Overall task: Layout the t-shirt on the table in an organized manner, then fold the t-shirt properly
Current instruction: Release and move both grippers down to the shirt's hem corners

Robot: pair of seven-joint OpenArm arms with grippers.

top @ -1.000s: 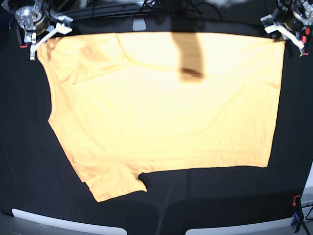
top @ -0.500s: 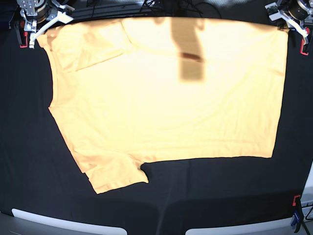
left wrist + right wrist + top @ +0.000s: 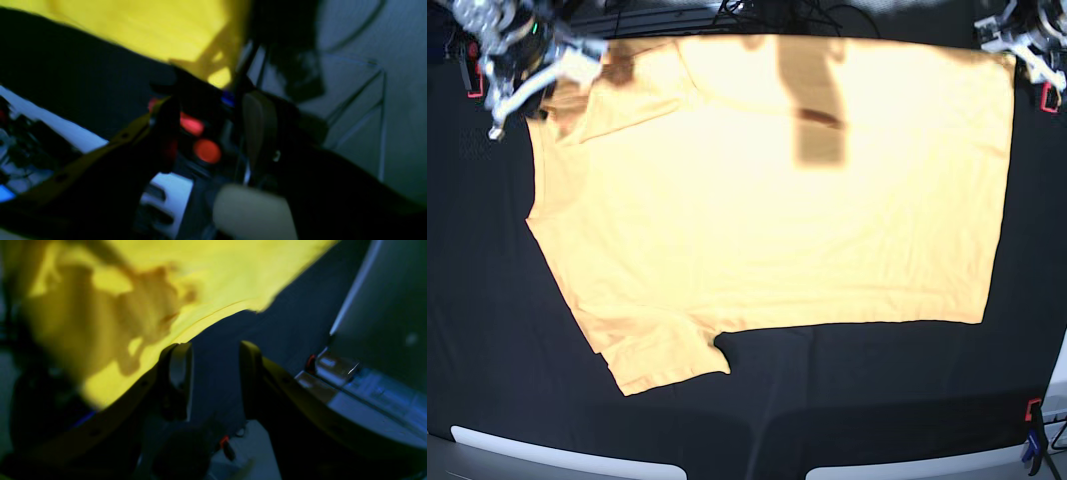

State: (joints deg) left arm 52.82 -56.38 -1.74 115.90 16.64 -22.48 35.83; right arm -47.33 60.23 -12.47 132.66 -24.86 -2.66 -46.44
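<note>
Right gripper shifted inward since half-second ago, jaws parted, empty, over shirt sleeve corner. Shirt flat on table, unmoved. Left gripper beside hem corner; grip unclear.

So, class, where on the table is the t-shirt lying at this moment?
In the base view the t-shirt lies spread flat across most of the table, from the far edge to near the bottom, with the right gripper at its upper-left corner.
</note>
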